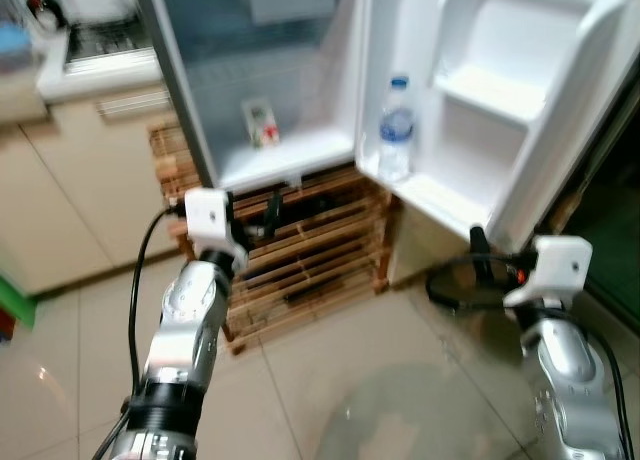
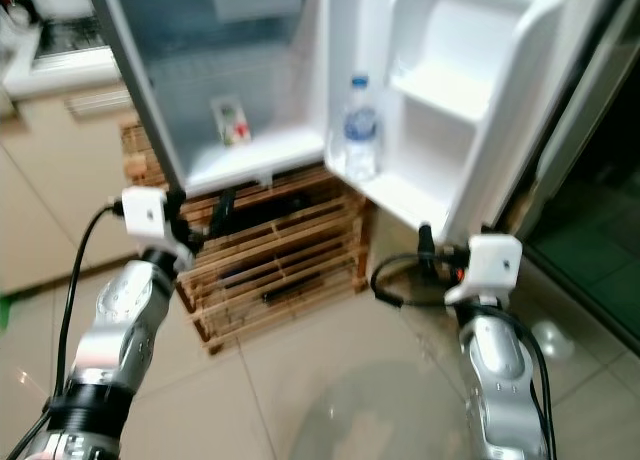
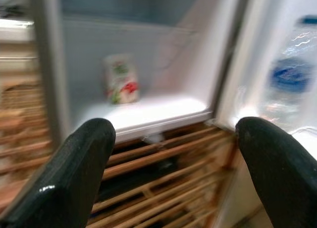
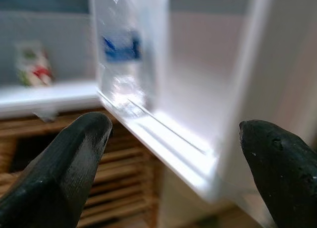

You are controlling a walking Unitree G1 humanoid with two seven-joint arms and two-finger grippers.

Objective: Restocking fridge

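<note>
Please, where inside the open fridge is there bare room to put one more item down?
The fridge floor is bare right of the small carton, up to the door hinge. The lower door shelf is free right of the water bottle; the upper door shelf looks bare too. It is crowded only around carton and bottle.

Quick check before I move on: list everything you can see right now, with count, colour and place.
Fridge: one, white inside, door open.
Water bottle: one, clear with blue cap, upright on the lower door shelf.
Carton: one, white with red and green print, on the fridge floor.
Wooden rack: one, brown slats, under the fridge.
Cabinets: beige, to the robot's left.
Floor: beige tiles.
Left tool: black fingers open, before the fridge.
Right tool: open, near the door shelf.
</note>
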